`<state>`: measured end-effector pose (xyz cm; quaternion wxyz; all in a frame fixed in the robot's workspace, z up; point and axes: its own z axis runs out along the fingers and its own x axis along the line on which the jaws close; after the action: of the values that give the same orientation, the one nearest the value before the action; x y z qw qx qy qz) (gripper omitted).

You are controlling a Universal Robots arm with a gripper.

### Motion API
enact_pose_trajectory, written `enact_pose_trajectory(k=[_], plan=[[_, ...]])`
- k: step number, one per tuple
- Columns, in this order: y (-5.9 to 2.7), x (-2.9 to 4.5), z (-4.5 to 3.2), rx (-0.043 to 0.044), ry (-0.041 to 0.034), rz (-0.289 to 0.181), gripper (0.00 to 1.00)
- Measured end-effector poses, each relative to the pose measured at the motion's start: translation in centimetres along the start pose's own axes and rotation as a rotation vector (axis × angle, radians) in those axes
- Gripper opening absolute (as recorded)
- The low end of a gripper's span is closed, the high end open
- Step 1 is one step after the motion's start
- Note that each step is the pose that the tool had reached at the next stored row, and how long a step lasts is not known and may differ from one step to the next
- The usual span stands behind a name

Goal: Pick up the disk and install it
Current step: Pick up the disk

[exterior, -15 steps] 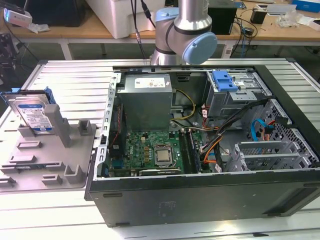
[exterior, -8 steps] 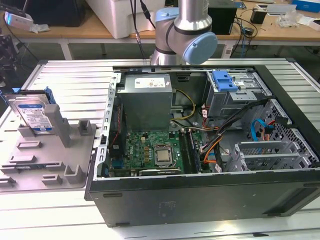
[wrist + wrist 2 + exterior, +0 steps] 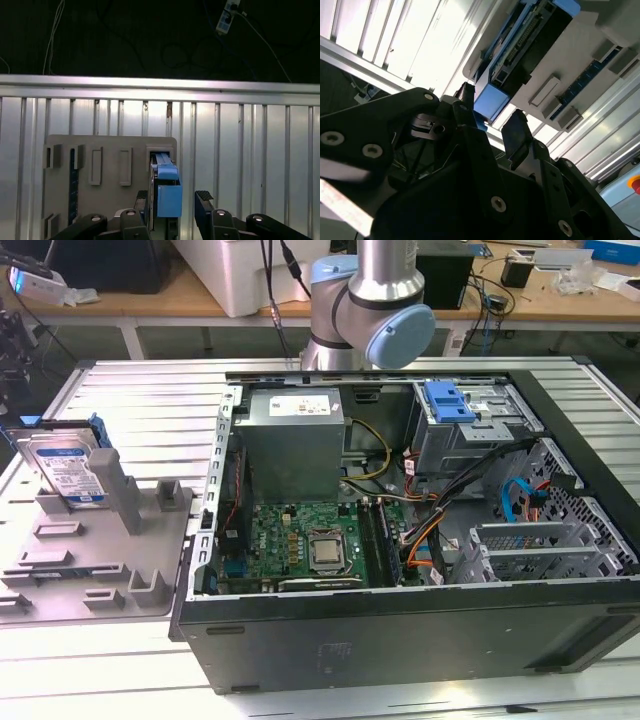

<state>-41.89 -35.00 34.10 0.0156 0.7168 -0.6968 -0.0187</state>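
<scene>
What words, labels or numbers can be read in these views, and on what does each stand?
On the disk, the white-and-blue label: print too small to read.
On the power supply, the white sticker: print too small to read.
No other text is legible.

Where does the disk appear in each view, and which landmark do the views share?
Exterior view: the disk stands on edge at the exterior view's left.
Second wrist view: the disk shows edge-on beyond the open gripper.
First wrist view: the disk, edge-on, in line with the gap between the gripper's fingertips.
Shared landmark: the grey holder that carries it.
</scene>
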Motion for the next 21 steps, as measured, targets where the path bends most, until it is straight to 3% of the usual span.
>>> enact_pose_trajectory(k=[2,4,8,11,13,21], plan=[[-0.01,0.00,0.02,0.0001,0.0050,0.000,0.50],[-0.02,0.01,0.12,-0.0004,0.0186,0.001,0.50],[-0.05,0.00,0.37,0.0003,0.0193,0.001,0.50],[-0.07,0.00,0.61,0.0123,0.0204,0.001,0.50],[-0.07,0.01,0.75,0.0152,0.0227,0.001,0.50],[-0.11,0.01,1.51,0.0156,0.0297,0.002,0.50]])
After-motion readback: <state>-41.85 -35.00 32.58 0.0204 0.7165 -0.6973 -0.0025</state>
